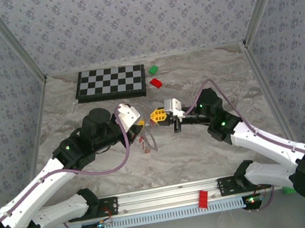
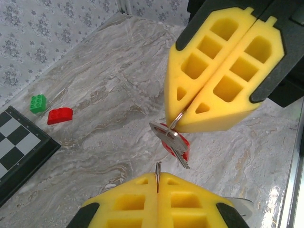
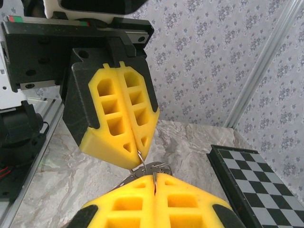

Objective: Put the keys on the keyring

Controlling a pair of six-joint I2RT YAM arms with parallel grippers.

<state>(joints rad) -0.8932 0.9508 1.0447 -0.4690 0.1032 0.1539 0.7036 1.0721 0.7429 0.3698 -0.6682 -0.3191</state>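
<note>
Yellow foam pads (image 2: 123,206) on the left jaws are pressing flat together, and we are seeing a thin grey wire standing up out of their seam: the keyring (image 2: 157,171). Facing them tip to tip, the right jaws are clenched too, their own yellow pads (image 2: 223,76) pinching a second loop where it is curving out at their point. Each of the jaws is therefore grasping a ring of its own, holding it in the air above the marbled desk (image 2: 109,95).

The keys (image 2: 175,146) are hanging in a tight bunch from the wire, just below the tip of the right jaws. We are making out silver shafts with a red head behind them, but we are not managing to count them. Any lettering on them is too small for us to be reading.

From above, we are finding a black-and-white chequered board (image 1: 111,83) lying flat at the back of the desk. A green block (image 1: 152,69) and a red block (image 1: 156,82) are sitting just beside its right end. Another red block (image 1: 202,198) is resting on the metal rail (image 1: 166,193) between the arm bases.
</note>
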